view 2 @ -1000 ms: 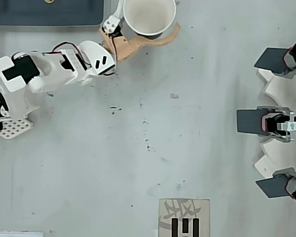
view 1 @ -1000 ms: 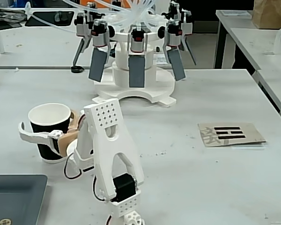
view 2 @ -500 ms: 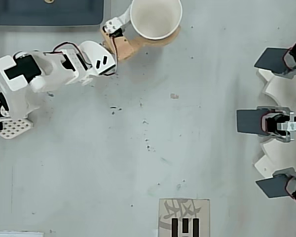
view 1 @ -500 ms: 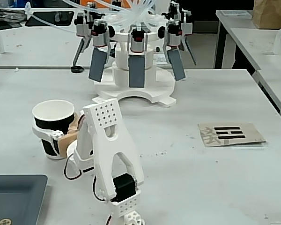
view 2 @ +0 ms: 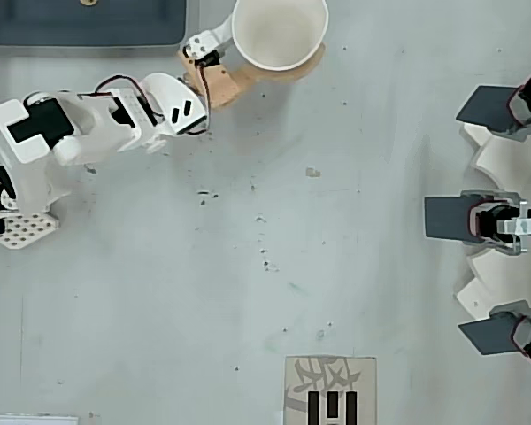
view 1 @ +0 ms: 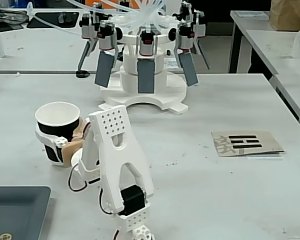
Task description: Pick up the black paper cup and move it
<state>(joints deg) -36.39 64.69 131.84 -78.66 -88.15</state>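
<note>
Cup (view 1: pixel 57 131) black-walled, white rim and interior, upright; tool (view 1: pixel 54 140) clamped around it.

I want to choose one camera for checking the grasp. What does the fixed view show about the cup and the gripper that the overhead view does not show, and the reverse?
Only the fixed view shows the black outer wall of the black paper cup, with a white finger wrapped across it, and the cup standing upright. Only the overhead view shows the tan finger curving along the cup's lower edge. Both show the gripper closed around the cup, the grey table and the printed card.
</note>
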